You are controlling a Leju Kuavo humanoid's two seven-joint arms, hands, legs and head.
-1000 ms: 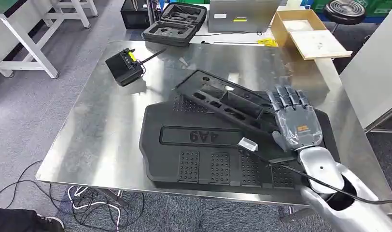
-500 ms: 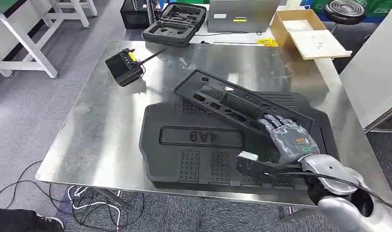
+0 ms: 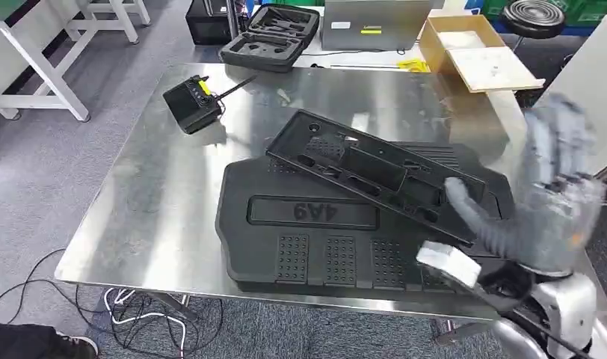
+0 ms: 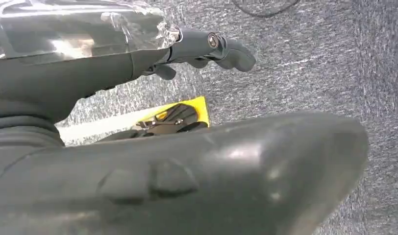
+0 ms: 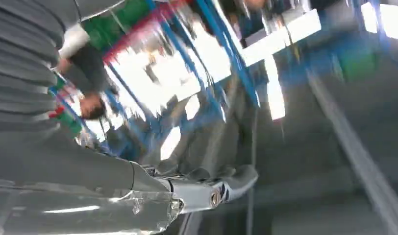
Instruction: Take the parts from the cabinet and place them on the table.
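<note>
A long black tray (image 3: 368, 172) lay tilted across a large black mat (image 3: 315, 232) toward the bench's (image 3: 158, 202) near right corner. The right hand (image 3: 555, 194) was raised over the right edge, blurred, fingers spread, holding nothing. The left hand hung open over the floor, holding nothing. A black controller (image 3: 192, 101) sat near the far left corner.

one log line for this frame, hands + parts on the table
right hand: raised off table, blurred, holds nothing | left hand: hanging over floor, open, holds nothing | slim black tray: lying tilted on large black panel | table: steel
</note>
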